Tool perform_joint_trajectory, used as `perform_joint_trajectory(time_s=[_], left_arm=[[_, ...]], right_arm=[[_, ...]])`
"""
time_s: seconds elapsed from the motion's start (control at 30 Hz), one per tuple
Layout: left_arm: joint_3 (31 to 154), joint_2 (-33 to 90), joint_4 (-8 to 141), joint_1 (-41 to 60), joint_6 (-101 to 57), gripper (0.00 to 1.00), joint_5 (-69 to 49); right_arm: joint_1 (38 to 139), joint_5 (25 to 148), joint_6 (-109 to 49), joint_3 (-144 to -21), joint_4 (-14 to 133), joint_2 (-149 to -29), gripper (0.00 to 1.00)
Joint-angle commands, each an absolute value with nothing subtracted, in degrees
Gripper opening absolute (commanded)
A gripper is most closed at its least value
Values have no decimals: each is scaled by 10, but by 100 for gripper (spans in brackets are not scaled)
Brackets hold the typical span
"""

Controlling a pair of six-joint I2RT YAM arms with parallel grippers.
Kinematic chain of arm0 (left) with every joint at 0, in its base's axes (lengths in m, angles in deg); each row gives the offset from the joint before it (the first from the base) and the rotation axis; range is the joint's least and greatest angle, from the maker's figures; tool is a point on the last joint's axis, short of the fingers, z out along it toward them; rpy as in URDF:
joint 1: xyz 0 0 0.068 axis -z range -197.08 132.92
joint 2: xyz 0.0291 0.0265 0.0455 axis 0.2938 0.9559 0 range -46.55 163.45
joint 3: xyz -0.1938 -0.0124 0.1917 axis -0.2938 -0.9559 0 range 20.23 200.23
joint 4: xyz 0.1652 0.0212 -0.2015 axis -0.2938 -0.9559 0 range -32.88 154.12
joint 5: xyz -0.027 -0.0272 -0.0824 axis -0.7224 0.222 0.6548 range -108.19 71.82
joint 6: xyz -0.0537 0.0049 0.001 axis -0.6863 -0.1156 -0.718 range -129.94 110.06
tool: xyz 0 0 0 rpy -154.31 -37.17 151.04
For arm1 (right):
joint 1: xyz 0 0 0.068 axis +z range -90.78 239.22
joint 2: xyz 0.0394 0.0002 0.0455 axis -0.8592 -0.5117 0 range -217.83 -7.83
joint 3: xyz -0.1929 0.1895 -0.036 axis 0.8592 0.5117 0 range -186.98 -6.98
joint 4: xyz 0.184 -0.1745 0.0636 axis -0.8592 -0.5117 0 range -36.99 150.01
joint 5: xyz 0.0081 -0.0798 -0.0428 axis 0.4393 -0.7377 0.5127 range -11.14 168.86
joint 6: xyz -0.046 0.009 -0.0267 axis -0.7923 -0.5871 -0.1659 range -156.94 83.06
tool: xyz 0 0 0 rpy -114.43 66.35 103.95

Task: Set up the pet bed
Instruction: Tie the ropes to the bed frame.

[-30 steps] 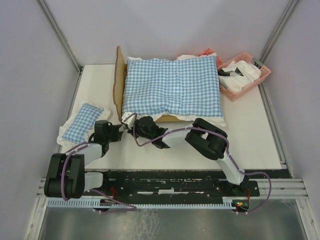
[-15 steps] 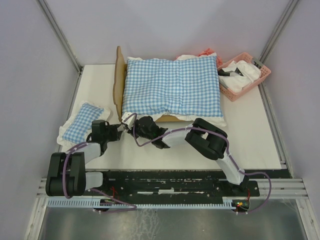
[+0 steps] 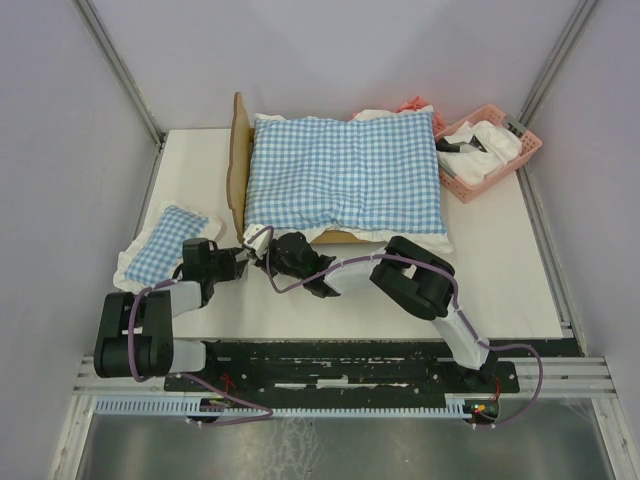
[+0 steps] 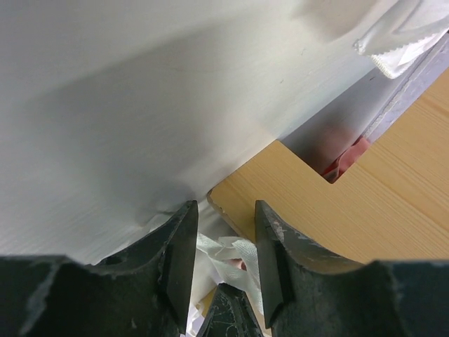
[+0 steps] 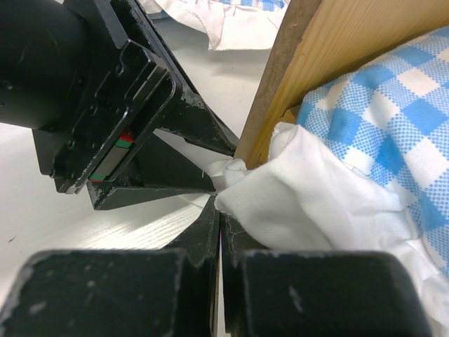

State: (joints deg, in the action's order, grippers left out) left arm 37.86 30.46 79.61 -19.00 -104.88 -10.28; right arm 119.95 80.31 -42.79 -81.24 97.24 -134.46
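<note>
The pet bed (image 3: 238,160) stands at mid-table, its wooden headboard on the left, under a big blue-and-white checked cushion (image 3: 345,175). My right gripper (image 3: 264,250) is at the bed's near-left corner. In the right wrist view the right gripper (image 5: 219,210) is shut on the cushion's white frill (image 5: 302,189), beside the wooden frame (image 5: 309,70). My left gripper (image 3: 240,263) faces it from the left. In the left wrist view the left gripper (image 4: 224,232) is open, with the frill (image 4: 231,253) bunched between its jaws and the headboard (image 4: 365,203) just beyond.
A small checked pillow (image 3: 165,245) lies on the table left of the bed, close to my left arm. A pink plastic basket (image 3: 490,150) with white items stands at the back right. Metal frame posts rise at both back corners.
My left gripper has edged a little toward the bed's near-left corner and its arm has shifted. The right arm and the cushion have not visibly moved.
</note>
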Motion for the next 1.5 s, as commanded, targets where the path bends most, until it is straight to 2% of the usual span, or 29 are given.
perform_joint_trajectory(time_s=[0.0,0.3,0.53,0.8,1.0,1.47], left_arm=[[401,314,819,-190,-1071,44,-57],[401,304,826,-193,-1090,27,-55],[390,297,849,-194,-1098,3,-59],[385,288,850,-193,-1109,3,-73],[386,285,843,-194,-1110,3,-73],[401,215,774,-194,-1095,3,-101]], right_arm=[[1197,807,-422,-825,998,-1340,2],[1197,810,-426,-826,992,-1343,2],[1197,806,-423,-829,986,-1343,2],[1198,754,-341,-793,1029,-1325,24],[1199,654,-206,-727,1092,-1306,33],[1221,548,6,-730,1170,-1352,34]])
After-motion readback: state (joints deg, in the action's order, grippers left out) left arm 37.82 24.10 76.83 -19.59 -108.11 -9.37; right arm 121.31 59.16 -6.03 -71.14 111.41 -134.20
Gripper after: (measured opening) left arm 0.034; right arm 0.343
